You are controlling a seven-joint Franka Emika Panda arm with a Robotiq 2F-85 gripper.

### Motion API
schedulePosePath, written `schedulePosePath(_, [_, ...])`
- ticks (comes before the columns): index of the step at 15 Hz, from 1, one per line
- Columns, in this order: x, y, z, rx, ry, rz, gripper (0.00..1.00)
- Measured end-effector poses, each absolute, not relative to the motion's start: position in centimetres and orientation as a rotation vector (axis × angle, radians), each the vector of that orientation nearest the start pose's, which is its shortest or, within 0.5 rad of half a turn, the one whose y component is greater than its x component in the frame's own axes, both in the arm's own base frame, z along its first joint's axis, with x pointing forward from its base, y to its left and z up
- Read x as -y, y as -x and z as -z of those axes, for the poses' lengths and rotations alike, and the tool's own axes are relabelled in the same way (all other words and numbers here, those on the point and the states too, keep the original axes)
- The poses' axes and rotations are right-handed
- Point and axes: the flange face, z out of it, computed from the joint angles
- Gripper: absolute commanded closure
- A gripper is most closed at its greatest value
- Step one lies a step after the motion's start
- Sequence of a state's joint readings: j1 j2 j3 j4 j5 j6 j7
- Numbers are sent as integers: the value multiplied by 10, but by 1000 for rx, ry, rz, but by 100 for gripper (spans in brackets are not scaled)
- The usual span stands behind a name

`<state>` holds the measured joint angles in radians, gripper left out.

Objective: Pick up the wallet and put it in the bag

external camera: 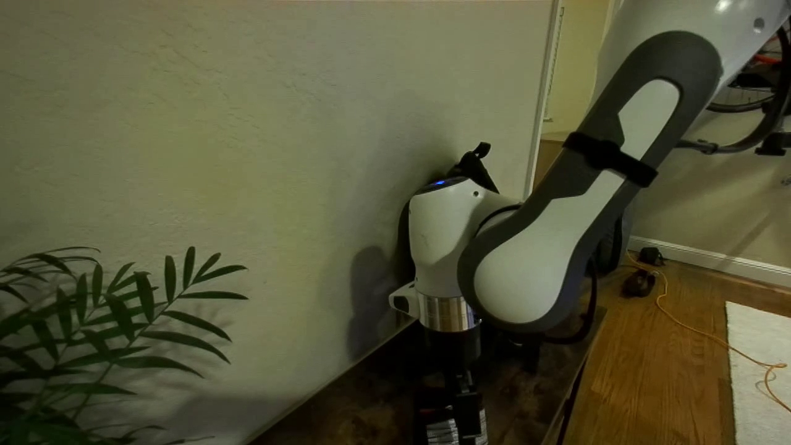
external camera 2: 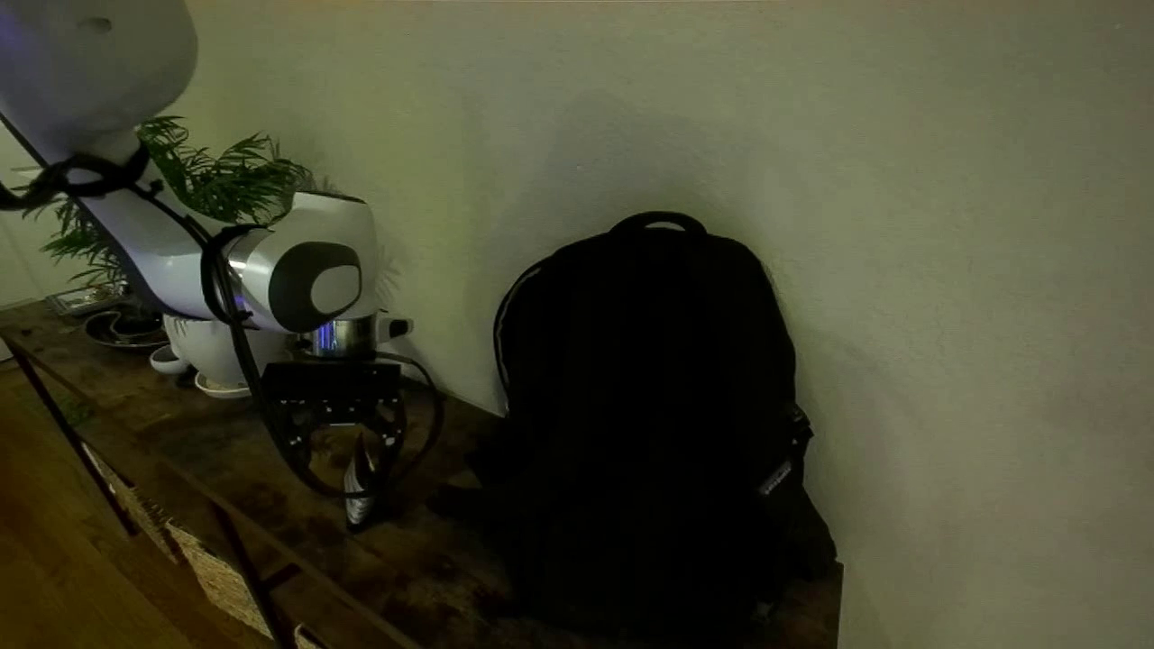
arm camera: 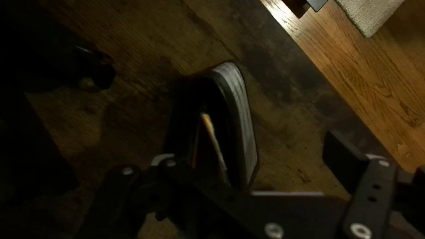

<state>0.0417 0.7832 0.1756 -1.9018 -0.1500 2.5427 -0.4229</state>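
The dark wallet [arm camera: 237, 109] stands on its edge on the wooden surface, folded partly open in a V, with pale streaks along one side. It also shows in both exterior views [external camera 2: 359, 500] [external camera: 442, 431]. My gripper [external camera 2: 350, 448] is open and low over the wallet, with the wallet between its fingers. In the wrist view the right finger is well apart from the wallet; the left fingertip is too dark to make out. The black bag [external camera 2: 649, 406] stands upright against the wall, beside the gripper. In an exterior view the arm hides most of the bag [external camera: 473, 167].
A potted plant [external camera: 123, 321] stands on the same surface, in a white pot [external camera 2: 230, 351] with a small bowl [external camera 2: 168, 361] beside it. The wall [external camera 2: 947, 270] runs along the back. The front edge drops to a wood floor [external camera: 655, 358] with a rug.
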Motion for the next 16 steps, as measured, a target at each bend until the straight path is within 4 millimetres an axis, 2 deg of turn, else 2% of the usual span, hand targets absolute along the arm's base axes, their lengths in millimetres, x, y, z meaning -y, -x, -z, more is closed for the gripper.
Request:
schedulePosePath(11, [-138, -586, -79, 1049, 2869, -169, 0])
schedulePosePath(16, [-162, -575, -81, 1048, 2823, -173, 0])
